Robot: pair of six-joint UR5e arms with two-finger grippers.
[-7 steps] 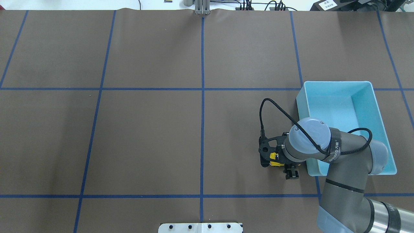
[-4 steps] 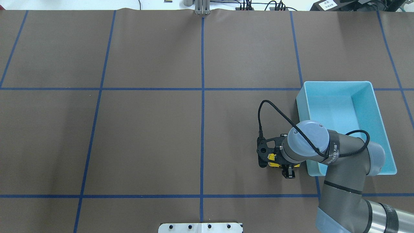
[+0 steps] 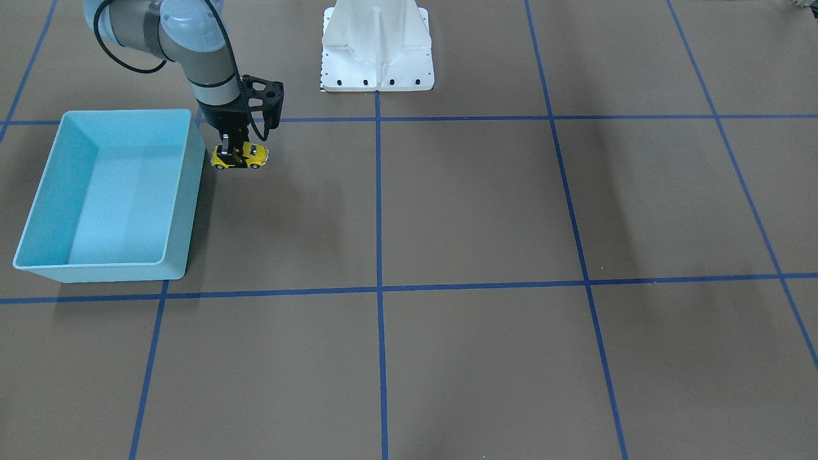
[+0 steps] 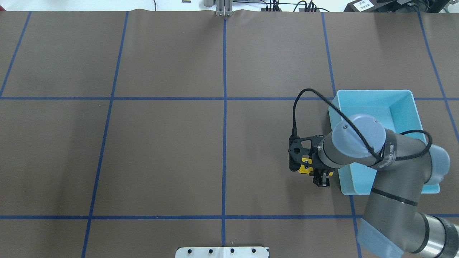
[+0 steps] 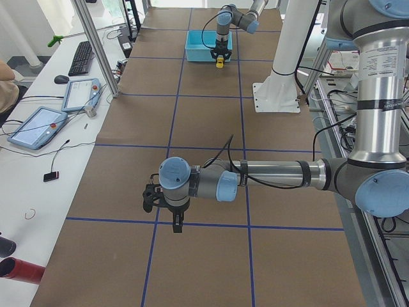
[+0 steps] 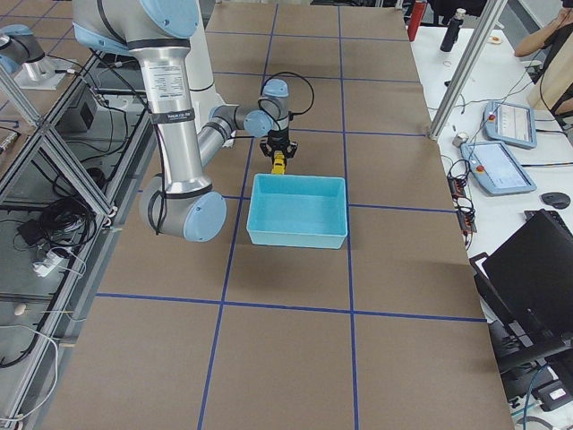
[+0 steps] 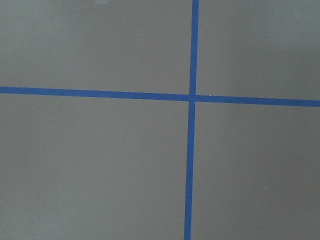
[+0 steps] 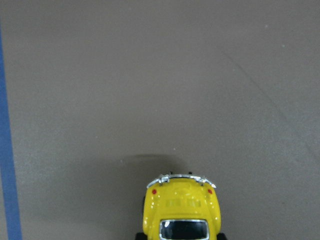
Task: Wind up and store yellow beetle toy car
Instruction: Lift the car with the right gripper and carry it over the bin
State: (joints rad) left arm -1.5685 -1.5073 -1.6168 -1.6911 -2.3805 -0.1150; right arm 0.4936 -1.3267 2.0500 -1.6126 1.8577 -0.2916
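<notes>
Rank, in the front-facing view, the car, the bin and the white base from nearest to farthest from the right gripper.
1. Car, held in the right gripper.
2. Bin, just to the view's left.
3. White base, top centre.

White lettering is picked out on the black band round the right arm in the overhead view. It is partly turned away and too small to be read surely. A white label is caught beyond the far edge of the desk, top right. Dark characters are printed on it, none legible. Nothing else is readable.
</notes>
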